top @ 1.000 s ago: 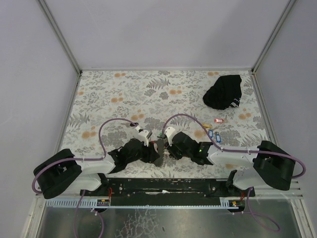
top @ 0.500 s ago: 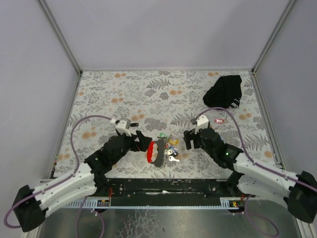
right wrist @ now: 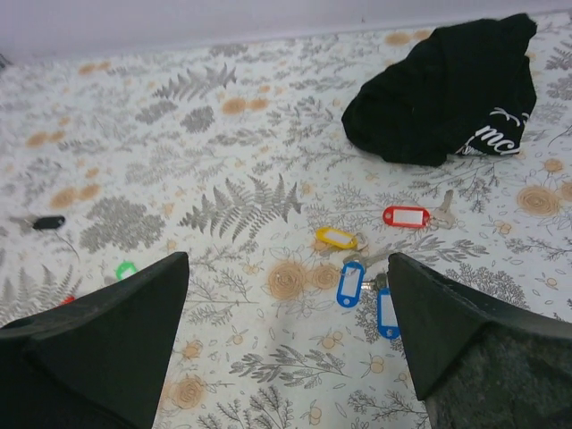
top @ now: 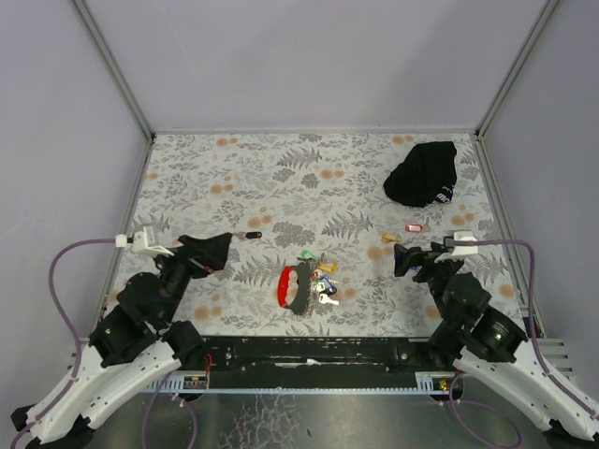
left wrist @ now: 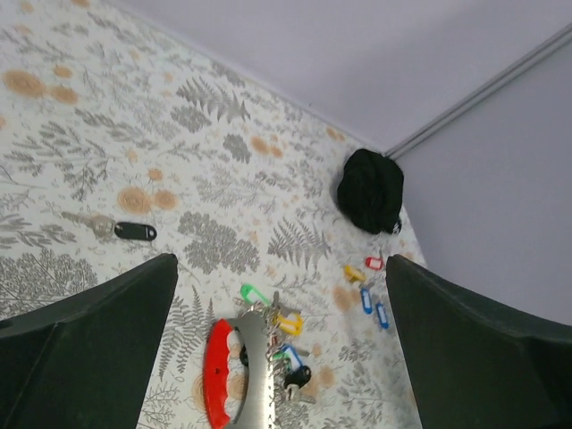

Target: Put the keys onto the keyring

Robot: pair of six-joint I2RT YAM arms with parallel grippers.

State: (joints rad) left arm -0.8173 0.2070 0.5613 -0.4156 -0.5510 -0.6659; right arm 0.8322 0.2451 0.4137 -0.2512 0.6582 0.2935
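On the table's [top: 281,168] near middle lies the keyring [top: 295,288], at least three tagged keys seemingly on it. Five keys lie loose: one black-tagged key [top: 251,235] far-left of it; to its right one red-tagged key [right wrist: 407,215], one yellow-tagged key [right wrist: 335,237] and two blue-tagged keys [right wrist: 350,283]. The left end effector [top: 211,247] and right end effector [top: 409,259] both gape wide, empty.

A flat tabletop covered in a white sheet printed with grey ferns and orange blossoms [top: 281,168] is closed in by a plain, pale lilac-grey back wall [top: 309,56] and matching side walls [top: 47,140]. Slim silver metal posts [top: 110,65] run up the two far corners, and the light is soft and even. A black metal rail [top: 318,348] lines the near edge, with a dull grey metal plate [top: 309,421] below it.
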